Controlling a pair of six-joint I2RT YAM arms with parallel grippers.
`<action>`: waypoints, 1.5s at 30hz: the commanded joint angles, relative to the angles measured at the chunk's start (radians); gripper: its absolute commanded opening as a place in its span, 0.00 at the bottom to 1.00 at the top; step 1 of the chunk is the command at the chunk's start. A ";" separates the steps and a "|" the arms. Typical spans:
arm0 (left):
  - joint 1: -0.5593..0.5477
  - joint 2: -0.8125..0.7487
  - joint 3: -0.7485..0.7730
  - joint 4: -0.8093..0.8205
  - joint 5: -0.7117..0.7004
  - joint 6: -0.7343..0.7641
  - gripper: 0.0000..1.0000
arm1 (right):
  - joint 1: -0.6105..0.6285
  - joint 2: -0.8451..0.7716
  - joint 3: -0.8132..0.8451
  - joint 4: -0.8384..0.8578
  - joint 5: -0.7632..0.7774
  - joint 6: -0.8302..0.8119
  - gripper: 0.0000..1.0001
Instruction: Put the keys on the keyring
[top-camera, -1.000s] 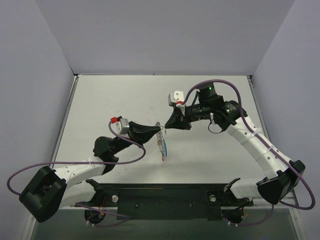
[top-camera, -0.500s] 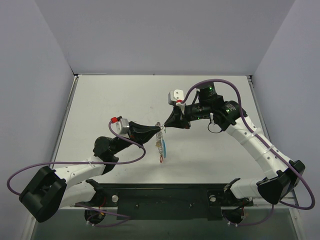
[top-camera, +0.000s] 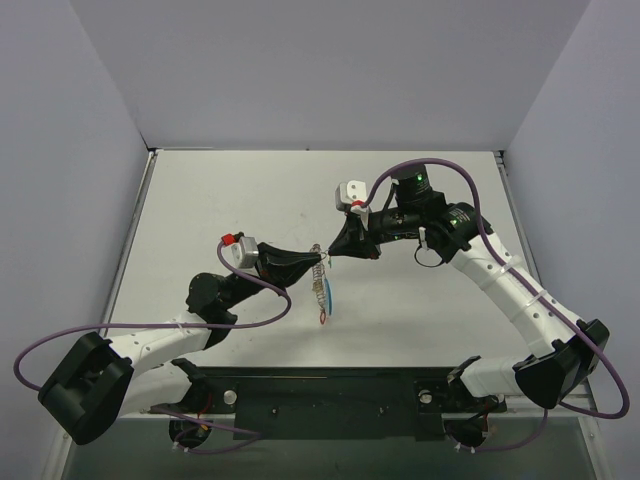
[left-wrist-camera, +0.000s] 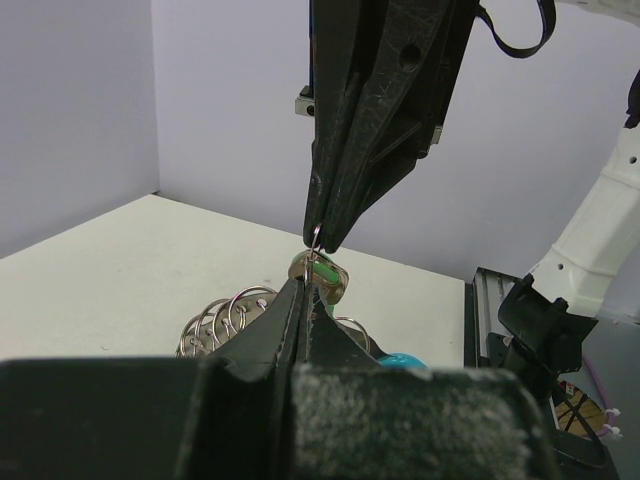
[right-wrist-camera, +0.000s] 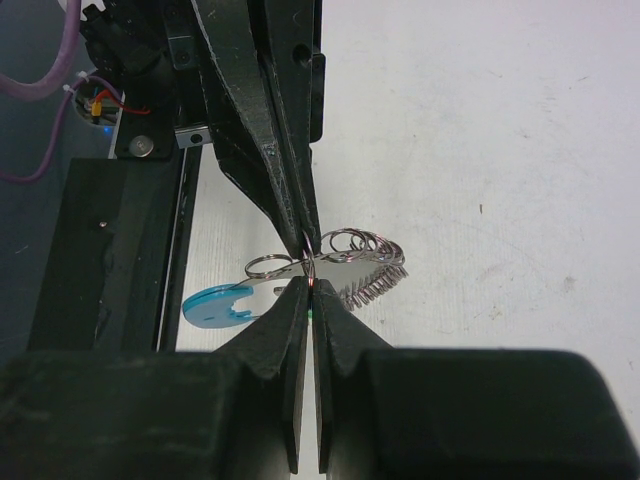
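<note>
Dangling above the table (top-camera: 220, 200), the keyring (top-camera: 321, 287) is hanging where both tips are meeting: the left pincer (top-camera: 316, 256) is pinching its wire beside the green key (left-wrist-camera: 325, 272), the right pincer (top-camera: 331, 252) is pinching a small silvery loop (left-wrist-camera: 316, 238). Any uneven pull is risking a slip, dropping the bunch

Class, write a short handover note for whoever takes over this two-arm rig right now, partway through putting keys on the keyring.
Left tool: shut, apparently pinching the keyring, which hangs clear of the table.
Right tool: shut on a small silver ring just above the green key.
Done: the keyring and the green key are lifted and meet where the two tips touch.
Left: finish threading the green key. The views do not show whether it is already on, so check before either tool lets go.
</note>
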 joint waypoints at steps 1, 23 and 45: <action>0.004 -0.009 0.022 0.278 0.006 -0.008 0.00 | 0.005 -0.007 -0.003 0.026 -0.018 0.012 0.00; 0.009 0.000 0.029 0.304 0.027 -0.030 0.00 | 0.011 -0.005 -0.007 0.023 -0.028 0.020 0.00; 0.010 -0.001 0.035 0.309 0.036 -0.035 0.00 | 0.017 0.004 -0.012 0.023 -0.032 0.046 0.00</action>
